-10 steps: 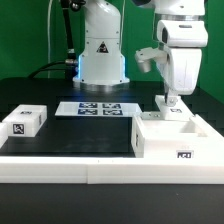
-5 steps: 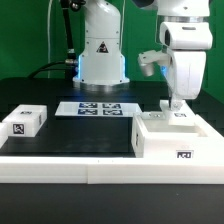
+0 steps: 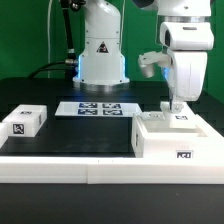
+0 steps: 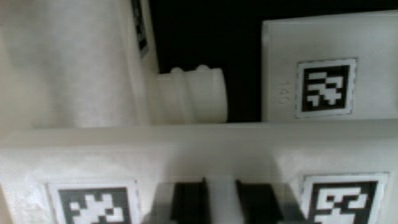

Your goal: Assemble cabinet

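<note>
Exterior view: the Panda arm reaches down on the exterior view's right, and its end effector [image 3: 170,104] hangs just above the rear top edge of the cabinet body [image 3: 160,140]. This is a large white box-shaped unit standing on the black desk [image 3: 80,135] at the near right, with a square tag on its front face. A smaller tagged block [image 3: 182,118] is held between the fingertips, over the body's rear edge. The fingers are pinching the block. A second loose white block [image 3: 24,121], tag facing up, rests well apart at the exterior view's left. The marker board [image 3: 97,108] lies flat between the two, in front of the robot base [image 3: 100,60], which bears a triangular warning sticker [image 3: 100,47]. A white rail [image 3: 70,168] runs along the near edge of the desk. Wrist view: a close, blurred look at white cabinet surfaces, showing a short ribbed peg [image 4: 192,95] projecting beside a tagged panel [image 4: 329,75], with two more tags on the white face below them.
</note>
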You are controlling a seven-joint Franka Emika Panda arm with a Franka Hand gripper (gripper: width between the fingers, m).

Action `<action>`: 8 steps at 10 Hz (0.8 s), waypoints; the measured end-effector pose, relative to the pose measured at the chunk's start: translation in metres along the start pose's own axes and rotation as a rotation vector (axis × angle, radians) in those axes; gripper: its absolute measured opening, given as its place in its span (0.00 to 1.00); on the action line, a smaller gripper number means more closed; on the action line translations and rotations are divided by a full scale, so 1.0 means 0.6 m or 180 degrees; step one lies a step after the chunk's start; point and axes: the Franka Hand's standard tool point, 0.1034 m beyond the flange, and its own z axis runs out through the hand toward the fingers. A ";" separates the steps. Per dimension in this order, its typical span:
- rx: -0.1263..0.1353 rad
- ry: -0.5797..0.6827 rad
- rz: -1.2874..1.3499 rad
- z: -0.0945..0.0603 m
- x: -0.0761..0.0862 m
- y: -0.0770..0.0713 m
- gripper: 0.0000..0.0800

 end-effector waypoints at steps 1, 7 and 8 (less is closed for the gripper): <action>-0.0004 0.0004 -0.0003 0.001 0.000 0.000 0.09; -0.0141 0.0068 0.0031 -0.003 0.001 0.094 0.09; -0.0140 0.0065 0.0043 -0.003 0.001 0.108 0.09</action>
